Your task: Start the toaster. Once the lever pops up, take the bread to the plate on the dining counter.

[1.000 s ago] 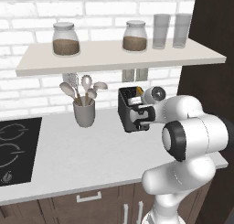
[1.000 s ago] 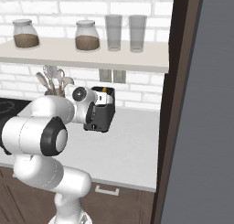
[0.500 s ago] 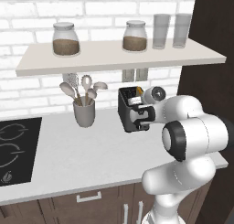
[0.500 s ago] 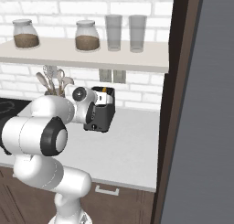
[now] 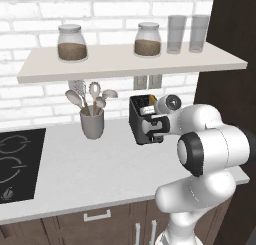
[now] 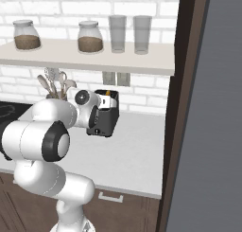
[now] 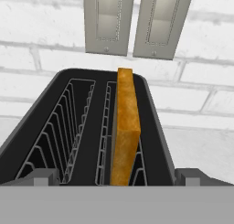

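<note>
Hand [image 5: 156, 130], grip state unreadable, sits against the boxy dark grey toaster [image 5: 141, 118]; pressing off its lever could shove the toaster, golden-crusted bread [image 7: 124, 127] inside, toward twelve o'clock.

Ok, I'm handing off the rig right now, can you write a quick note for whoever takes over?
Gripper: at the toaster's near end, finger tips spread wide, holding nothing.
Bread: standing on edge in the right-hand slot as the hand view shows it, top crust above the rim.
Lever: can't tell its position from these views.
Left: confirm toasting, lift the bread out, drive to the plate.
</note>
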Motion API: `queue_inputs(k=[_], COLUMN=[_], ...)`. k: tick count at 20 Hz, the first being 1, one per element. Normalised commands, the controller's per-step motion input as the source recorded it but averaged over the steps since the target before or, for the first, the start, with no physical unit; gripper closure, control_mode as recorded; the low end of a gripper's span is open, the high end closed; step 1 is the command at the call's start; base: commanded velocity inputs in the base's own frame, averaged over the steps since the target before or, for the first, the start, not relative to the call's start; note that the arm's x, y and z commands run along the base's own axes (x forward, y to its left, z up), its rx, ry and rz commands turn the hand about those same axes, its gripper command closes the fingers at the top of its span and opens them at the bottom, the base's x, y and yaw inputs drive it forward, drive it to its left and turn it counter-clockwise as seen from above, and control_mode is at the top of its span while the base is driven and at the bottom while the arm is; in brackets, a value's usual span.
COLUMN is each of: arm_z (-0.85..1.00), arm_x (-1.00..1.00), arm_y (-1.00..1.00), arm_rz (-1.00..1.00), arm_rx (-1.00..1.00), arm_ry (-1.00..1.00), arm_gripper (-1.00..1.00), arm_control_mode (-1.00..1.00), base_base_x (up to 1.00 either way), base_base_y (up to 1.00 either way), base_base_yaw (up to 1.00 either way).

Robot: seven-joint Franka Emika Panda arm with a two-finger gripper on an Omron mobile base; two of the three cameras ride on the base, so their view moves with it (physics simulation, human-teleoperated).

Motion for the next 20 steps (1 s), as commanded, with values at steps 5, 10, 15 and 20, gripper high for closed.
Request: queue_inputs(k=[5, 10, 15, 20], arm_z=[0.0, 0.0, 0.0, 0.0], arm_x=[0.0, 0.0, 0.03, 0.1], arm_y=[0.0, 0.0, -0.02, -0.01], arm_rz=[0.0, 0.0, 0.0, 0.0], arm_rx=[0.0, 0.0, 0.0, 0.02], arm_ry=[0.0, 0.0, 0.0, 0.0], arm_gripper=[-1.0, -1.0, -1.0, -1.0], arm_control_mode=[-1.0, -1.0, -1.0, -1.0], base_base_x=[0.0, 0.0, 0.0, 0.0], base_base_y=[0.0, 0.0, 0.0, 0.0], base_base_yaw=[0.0, 0.0, 0.0, 0.0])
